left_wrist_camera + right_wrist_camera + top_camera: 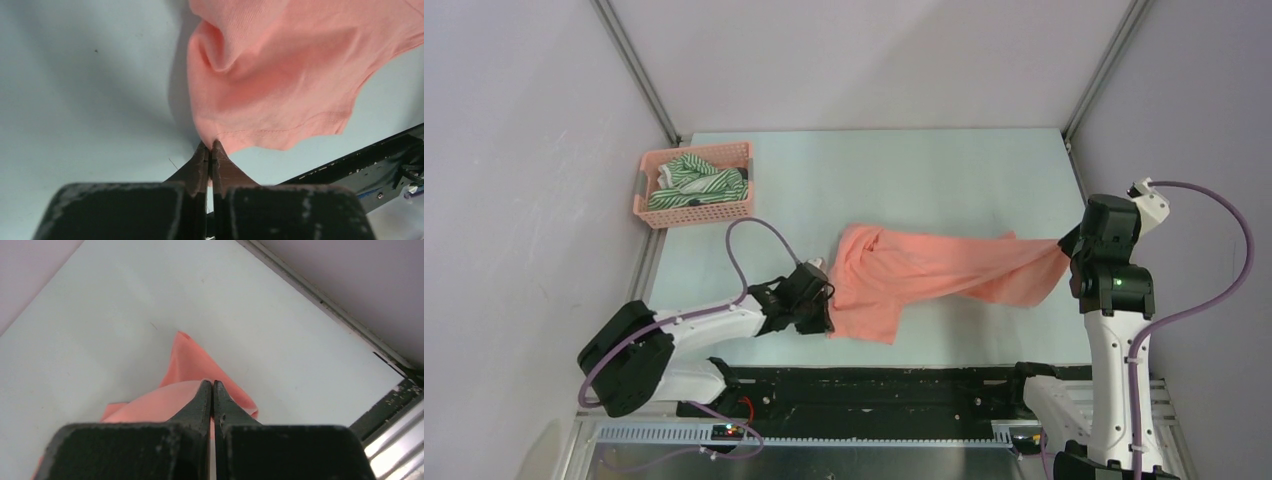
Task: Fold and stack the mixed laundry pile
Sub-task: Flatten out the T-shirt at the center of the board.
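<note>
With folding barely begun, the left hand and right hand are each pinching closed on the unfolded salmon-pink shirt, holding it stretched from mid-worktop to the right edge, while the green-and-white striped garment is waiting in the pink basket at the far left corner.

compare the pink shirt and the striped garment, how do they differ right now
The salmon-pink shirt is plain; the striped garment is green and white. The shirt is stretched out over the table; the striped garment lies bunched in the pink basket. The shirt is pinched at its ends by the left gripper and right gripper; no gripper holds the striped garment. Both are soft cloth, neither folded.
</note>
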Controlling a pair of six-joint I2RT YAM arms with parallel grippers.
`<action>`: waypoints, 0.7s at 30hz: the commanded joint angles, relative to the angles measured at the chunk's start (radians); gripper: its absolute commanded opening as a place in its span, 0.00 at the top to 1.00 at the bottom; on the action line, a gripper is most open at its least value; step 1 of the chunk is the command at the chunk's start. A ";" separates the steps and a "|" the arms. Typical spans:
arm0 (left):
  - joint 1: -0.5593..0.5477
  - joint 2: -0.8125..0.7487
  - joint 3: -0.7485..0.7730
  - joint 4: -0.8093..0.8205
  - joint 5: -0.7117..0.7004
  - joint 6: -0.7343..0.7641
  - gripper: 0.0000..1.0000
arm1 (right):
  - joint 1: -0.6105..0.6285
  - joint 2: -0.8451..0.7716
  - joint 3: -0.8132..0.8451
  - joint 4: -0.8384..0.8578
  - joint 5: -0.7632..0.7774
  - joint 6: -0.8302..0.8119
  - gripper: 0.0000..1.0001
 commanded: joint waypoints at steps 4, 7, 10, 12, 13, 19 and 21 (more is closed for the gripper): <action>0.181 -0.208 0.243 -0.151 -0.123 0.115 1.00 | -0.005 -0.031 0.072 0.250 -0.081 -0.058 1.00; 0.301 -0.247 0.458 -0.227 -0.119 0.204 1.00 | -0.005 0.006 0.172 0.312 -0.074 -0.070 1.00; 0.377 -0.257 0.750 -0.314 -0.140 0.266 1.00 | -0.005 0.042 0.308 0.309 -0.083 -0.076 1.00; 0.391 -0.272 0.893 -0.343 -0.150 0.287 1.00 | -0.005 0.050 0.376 0.283 -0.094 -0.078 1.00; 0.393 -0.278 0.966 -0.357 -0.145 0.293 1.00 | -0.005 0.041 0.394 0.264 -0.110 -0.080 1.00; 0.396 -0.379 1.114 -0.384 -0.092 0.280 1.00 | -0.005 -0.093 0.505 0.177 -0.190 -0.070 1.00; 0.396 -0.439 1.126 -0.396 -0.088 0.276 1.00 | -0.005 -0.145 0.525 0.154 -0.213 -0.064 1.00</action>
